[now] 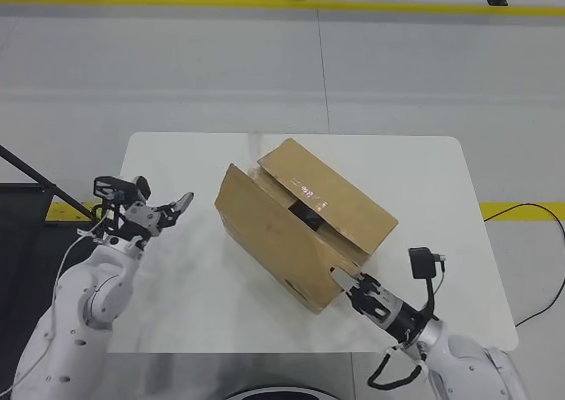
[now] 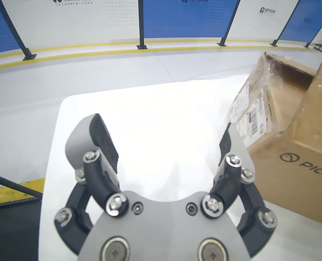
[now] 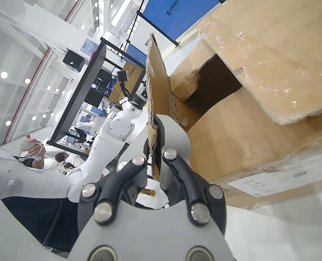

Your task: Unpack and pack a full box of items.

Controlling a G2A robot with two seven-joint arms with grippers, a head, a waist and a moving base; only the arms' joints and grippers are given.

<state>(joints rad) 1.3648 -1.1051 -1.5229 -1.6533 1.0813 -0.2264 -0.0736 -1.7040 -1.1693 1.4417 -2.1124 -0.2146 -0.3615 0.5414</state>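
Note:
A brown cardboard box (image 1: pixel 302 215) stands in the middle of the white table (image 1: pixel 412 170), its top flaps partly open over a dark gap. My right gripper (image 1: pixel 347 278) is at the box's near corner, shut on the edge of an upright cardboard flap (image 3: pixel 157 82). In the right wrist view the right gripper (image 3: pixel 155 134) pinches that flap, with the box (image 3: pixel 258 123) beyond it. My left gripper (image 1: pixel 177 208) hovers open over the table left of the box. In the left wrist view the left gripper (image 2: pixel 163 126) holds nothing, and the box (image 2: pixel 299 164) sits beside it.
A black slanted bar (image 1: pixel 12 160) and a dark surface lie off the table's left edge. A black cable (image 1: pixel 552 250) loops on the floor to the right. Bare table (image 2: pixel 150 104) stretches between the left gripper and the box.

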